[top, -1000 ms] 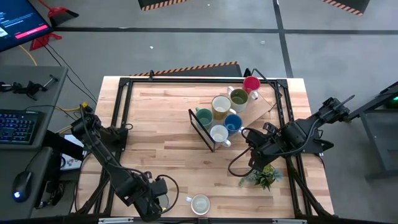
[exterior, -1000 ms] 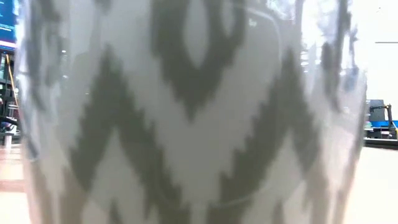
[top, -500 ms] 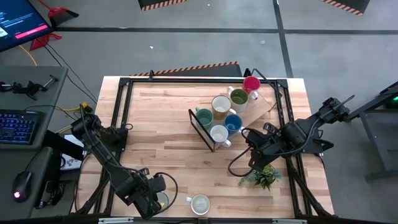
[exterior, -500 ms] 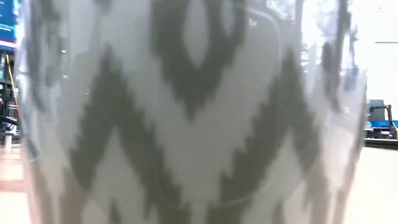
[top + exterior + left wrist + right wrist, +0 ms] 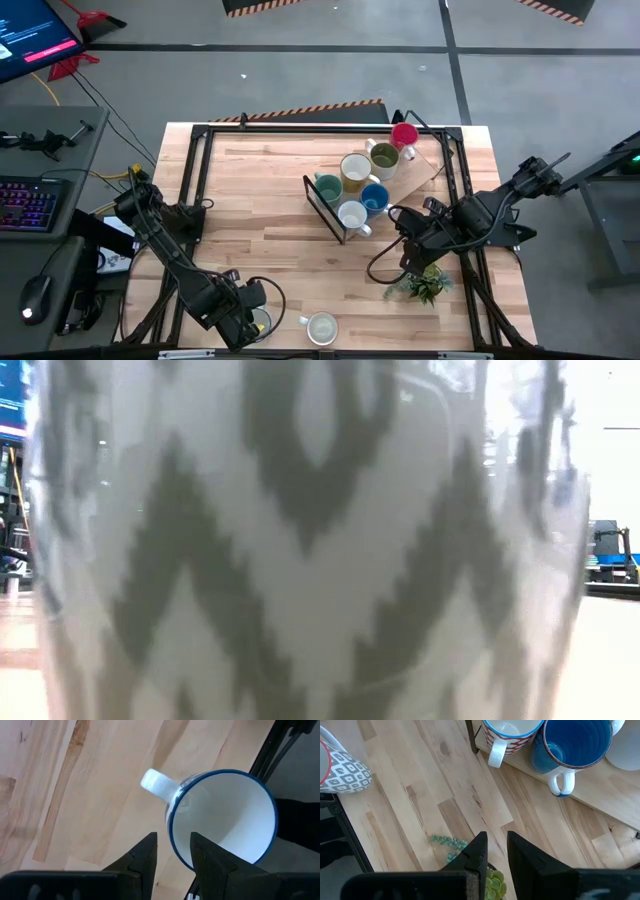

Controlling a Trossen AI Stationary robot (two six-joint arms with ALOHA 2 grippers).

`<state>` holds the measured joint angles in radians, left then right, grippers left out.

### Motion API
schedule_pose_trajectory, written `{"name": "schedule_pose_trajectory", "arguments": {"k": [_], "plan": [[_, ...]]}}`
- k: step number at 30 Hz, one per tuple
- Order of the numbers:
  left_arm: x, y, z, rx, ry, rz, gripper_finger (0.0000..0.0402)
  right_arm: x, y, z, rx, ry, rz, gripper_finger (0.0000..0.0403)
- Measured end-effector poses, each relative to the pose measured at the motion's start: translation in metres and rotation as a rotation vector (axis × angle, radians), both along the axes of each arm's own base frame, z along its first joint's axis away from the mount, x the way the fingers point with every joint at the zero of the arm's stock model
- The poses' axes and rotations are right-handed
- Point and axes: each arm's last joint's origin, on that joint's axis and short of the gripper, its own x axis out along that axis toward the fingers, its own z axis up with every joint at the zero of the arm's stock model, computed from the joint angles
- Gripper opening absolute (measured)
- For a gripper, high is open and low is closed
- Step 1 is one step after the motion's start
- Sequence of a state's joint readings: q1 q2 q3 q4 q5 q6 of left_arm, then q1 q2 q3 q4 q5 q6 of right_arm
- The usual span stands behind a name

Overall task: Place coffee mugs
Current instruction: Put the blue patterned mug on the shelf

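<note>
A white mug with a blue rim (image 5: 225, 820) stands upright on the wood near the table's front left (image 5: 263, 322). My left gripper (image 5: 172, 837) hangs over it, open and pointing down. Both fingers are above the mug, to one side of the handle (image 5: 154, 782). A grey-and-white patterned mug (image 5: 321, 327) stands at the front edge and fills the low view (image 5: 300, 540). Several mugs, among them teal (image 5: 328, 187), cream (image 5: 356, 170) and blue (image 5: 375, 197), are clustered at the middle right. My right gripper (image 5: 497, 840) hangs above a small plant (image 5: 425, 285), a narrow gap between its fingers, holding nothing. My left gripper is above the mug's rim (image 5: 172, 827), and the gap between its fingers is wider than the wall. Neither finger touches the wall. The mug stands on the table.
The clustered mugs sit on a wooden board (image 5: 420, 172) beside a black wire rack (image 5: 322, 205). A black metal frame (image 5: 200, 180) runs round the tabletop. The left half of the wooden table (image 5: 250, 200) is bare wood. A keyboard and mouse lie off the table's left.
My left gripper has shifted slightly over the blue-rimmed mug, so a little more of the mug shows in the high view. Its fingers keep the same gap.
</note>
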<state>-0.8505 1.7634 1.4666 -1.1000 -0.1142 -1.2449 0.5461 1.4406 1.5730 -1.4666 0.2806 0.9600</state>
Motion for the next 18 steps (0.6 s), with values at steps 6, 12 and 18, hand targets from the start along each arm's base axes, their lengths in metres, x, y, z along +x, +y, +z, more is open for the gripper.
{"name": "schedule_pose_trajectory", "arguments": {"k": [6, 12, 18], "plan": [[0.0004, -0.0011, 0.0002, -0.015, -0.001, 0.004, 0.0108, -0.0003, -0.0002, 0.0000, -0.002, 0.003, 0.000, 0.0053], [0.0026, -0.0033, -0.0020, -0.023, -0.009, 0.002, 0.0108, -0.0003, -0.0002, -0.0001, -0.002, 0.003, 0.000, 0.0053], [0.0039, -0.0047, -0.0076, -0.005, 0.004, 0.001, 0.0108, -0.0004, -0.0002, -0.0001, -0.003, 0.004, 0.000, 0.0053]]}}
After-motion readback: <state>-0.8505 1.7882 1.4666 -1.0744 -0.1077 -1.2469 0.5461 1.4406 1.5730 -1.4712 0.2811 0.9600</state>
